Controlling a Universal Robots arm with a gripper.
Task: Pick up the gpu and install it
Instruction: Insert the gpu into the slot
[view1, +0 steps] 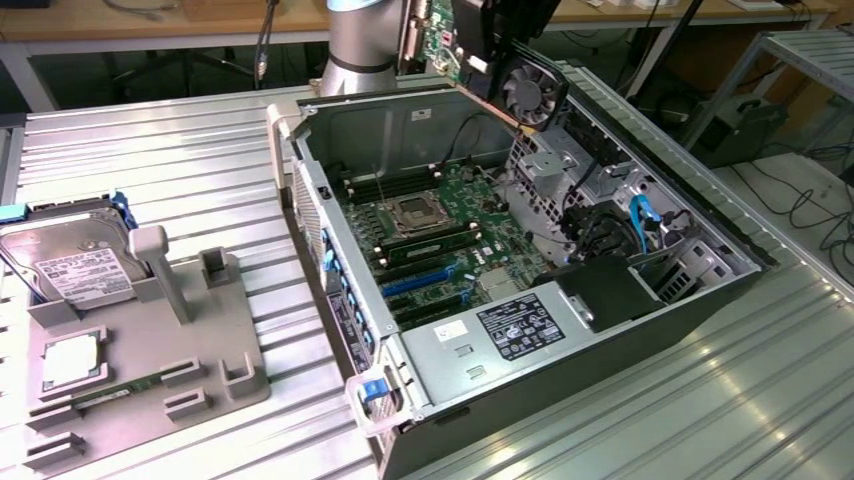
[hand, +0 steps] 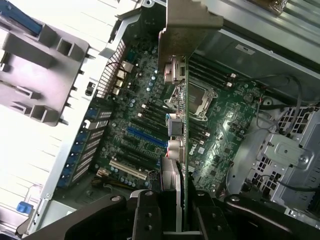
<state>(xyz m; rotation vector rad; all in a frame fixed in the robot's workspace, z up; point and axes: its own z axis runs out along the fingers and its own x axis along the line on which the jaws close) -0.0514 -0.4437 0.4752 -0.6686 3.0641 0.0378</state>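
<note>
The gpu (view1: 461, 55), a green card with a black round fan, hangs tilted above the back of the open computer case (view1: 694, 290). My gripper (view1: 507, 25) is shut on its upper edge. In the wrist view the gpu (hand: 183, 125) shows edge-on, its silver end bracket (hand: 187, 30) pointing away from the camera. There the gripper (hand: 177, 210) clamps it between two black fingers (hand: 147, 212). Below the card lies the motherboard (hand: 145, 105) with its blue expansion slots (hand: 146, 138), which also show in the exterior view (view1: 420, 283). The card is well above the board and touches nothing.
A grey parts fixture (view1: 174, 340) stands on the ribbed metal table at the exterior view's left, holding a hard drive (view1: 74, 262), a processor (view1: 74, 362) and a memory stick (view1: 123, 392). Inside the case are cables (view1: 641, 225), a drive cage (view1: 541, 165) and a power supply (view1: 514, 330).
</note>
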